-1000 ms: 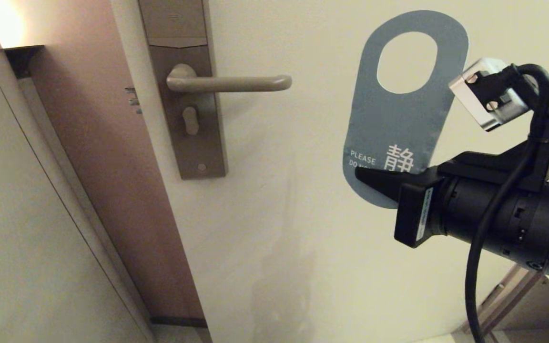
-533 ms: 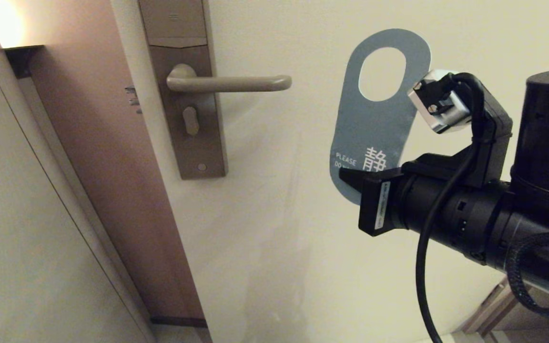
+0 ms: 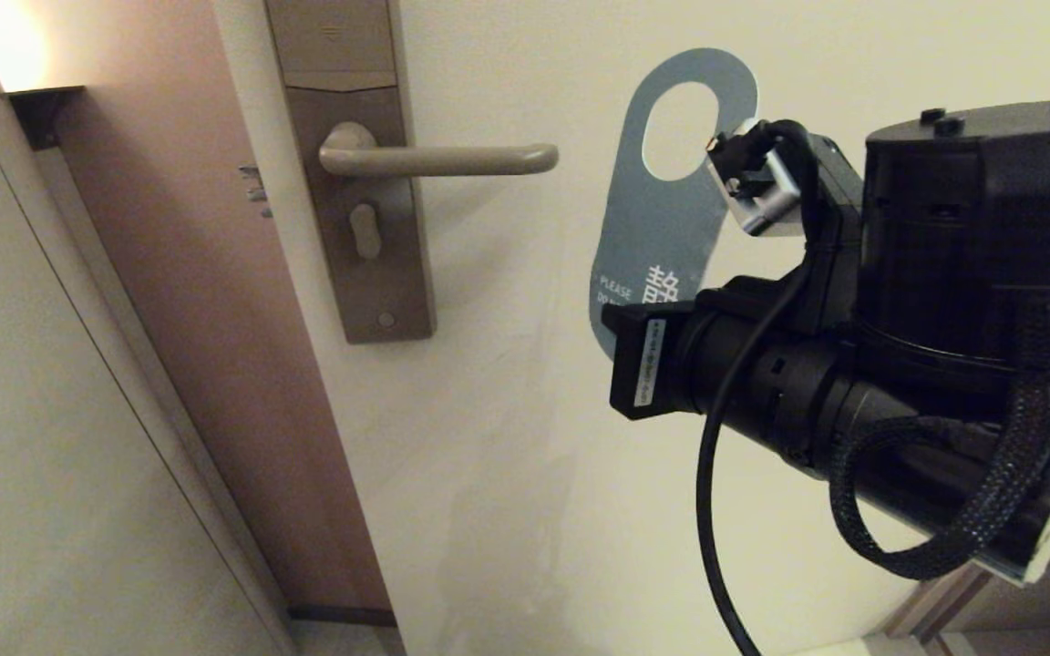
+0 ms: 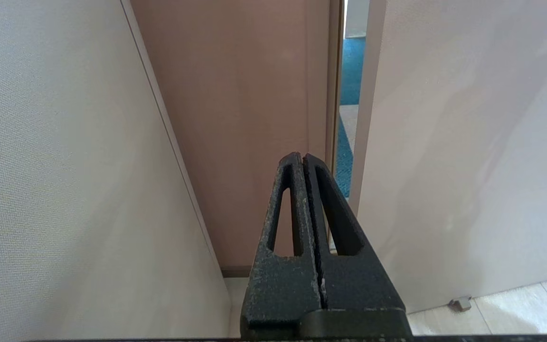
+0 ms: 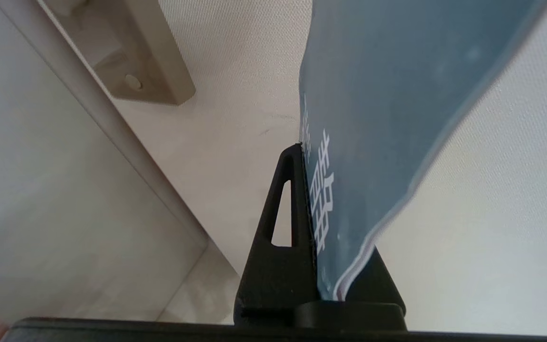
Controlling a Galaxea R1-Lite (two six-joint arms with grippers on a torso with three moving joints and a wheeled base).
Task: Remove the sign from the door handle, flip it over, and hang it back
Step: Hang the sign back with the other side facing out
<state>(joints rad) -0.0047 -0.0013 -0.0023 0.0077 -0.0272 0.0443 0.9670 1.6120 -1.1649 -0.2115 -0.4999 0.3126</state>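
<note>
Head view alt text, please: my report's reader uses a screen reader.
The black right gripper holds a blue rounded card door sign by its lower end, oval hole up, right of the bare beige-grey lever door handle on a pale door.

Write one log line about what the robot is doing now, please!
right gripper: shut on sign, blue side showing | sign: off door handle, beside its tip | left gripper: shut, idle

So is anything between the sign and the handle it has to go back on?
Nothing visible. The right end effector holds the sign upright, blue side showing, with only bare door between its hole and the handle tip.
</note>
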